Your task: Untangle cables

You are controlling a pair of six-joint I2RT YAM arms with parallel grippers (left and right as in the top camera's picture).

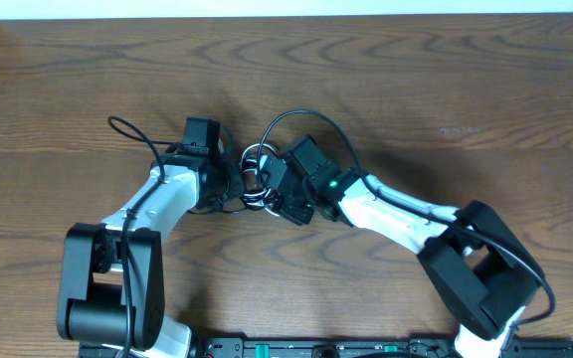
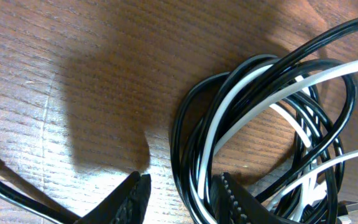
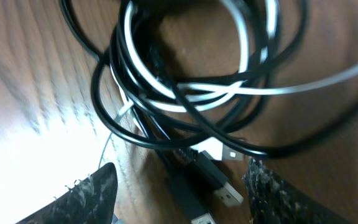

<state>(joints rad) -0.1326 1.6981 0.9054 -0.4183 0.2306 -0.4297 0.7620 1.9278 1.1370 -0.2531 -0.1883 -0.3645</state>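
— Where are the cables [image 1: 255, 175]?

— On the bench [image 1: 416, 80], in one knot between the two hands. The black cable [image 2: 185, 124] and the white cable [image 2: 247, 102] coil through each other in several loops.

— And the left hand [image 2: 182, 180]?

— Low at the edge of the knot. Its fingers stand apart. A sheaf of black and white strands runs between them, close against one finger, with bare wood showing beside the other. Released, not clenched.

— The right hand [image 3: 180, 168]?

— Released too, fingers wide apart. Two black plugs [image 3: 225, 194] lie between them, touching neither finger. The loops lie just beyond its fingertips.
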